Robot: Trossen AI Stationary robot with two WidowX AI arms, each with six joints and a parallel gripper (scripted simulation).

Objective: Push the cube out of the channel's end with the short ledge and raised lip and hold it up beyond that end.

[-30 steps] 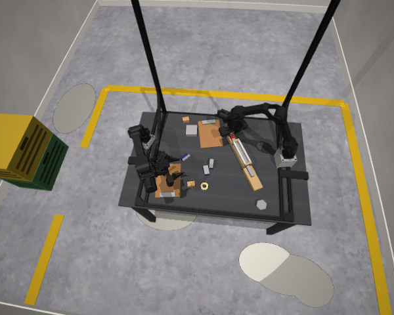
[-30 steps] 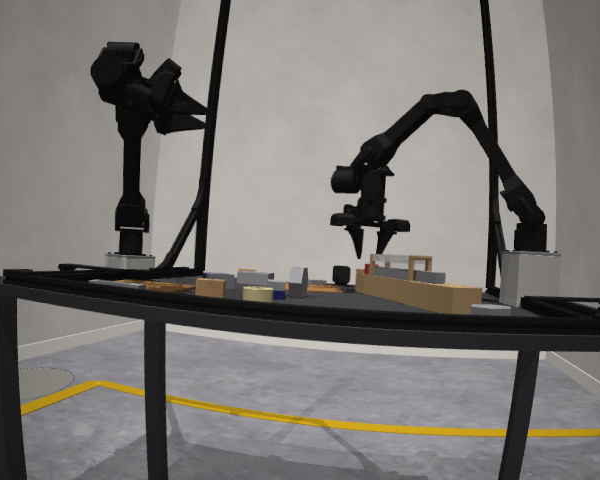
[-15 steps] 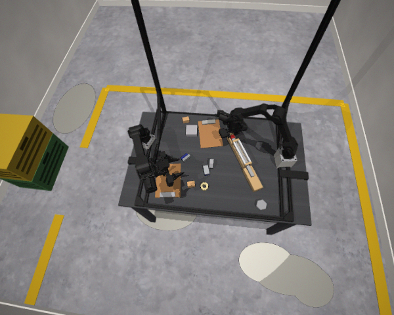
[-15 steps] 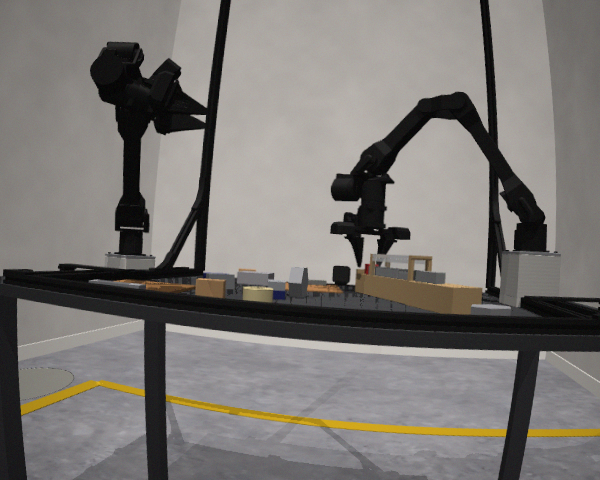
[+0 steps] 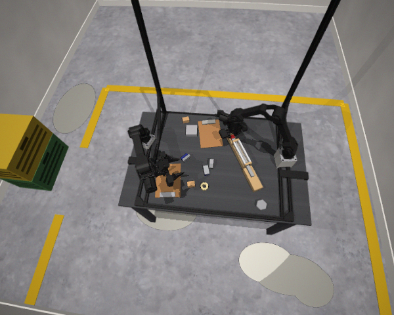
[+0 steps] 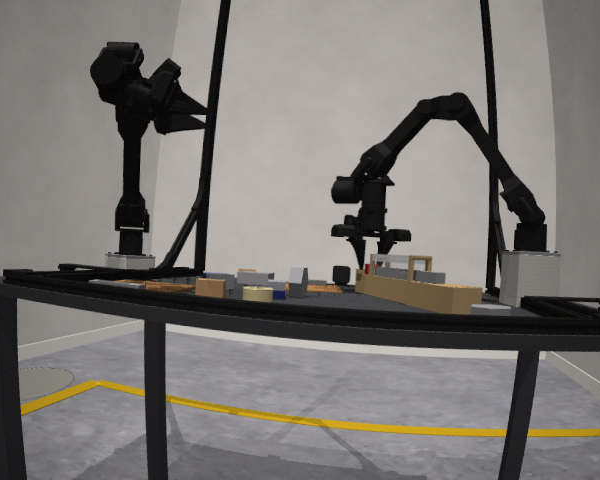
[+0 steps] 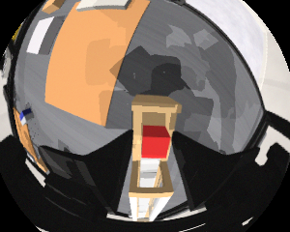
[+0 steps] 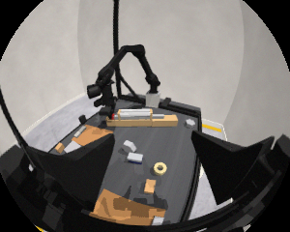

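Left pincer astride red cube

Looks like a workshop or robot lab: bare grey walls, mottled concrete-like floor marked with yellow tape, stacked slatted crates, metal-framed surface carrying robot arms.

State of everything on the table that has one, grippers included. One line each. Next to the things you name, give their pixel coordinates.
Left gripper [image 5: 232, 132] [image 6: 370, 264] [image 7: 153, 131] [image 8: 109, 114]: partly open, fingertips either side of the cube; contact unclear.
Right gripper [image 5: 180, 166] [image 6: 206, 118] [image 8: 153, 135]: wide open, raised, empty.
Red cube [image 5: 232, 136] [image 6: 366, 268] [image 7: 156, 145] [image 8: 112, 116]: at the channel's end, not lifted beyond it.
Channel [image 5: 256, 184] [image 6: 419, 297] [image 7: 150, 101] [image 8: 140, 124]: on the table, bar inside.
Grey bar [image 5: 249, 170] [image 6: 429, 276] [image 8: 159, 116]: lying lengthwise.
Yellow ring [image 5: 204, 189] [image 6: 257, 295] [image 8: 159, 172]: flat.
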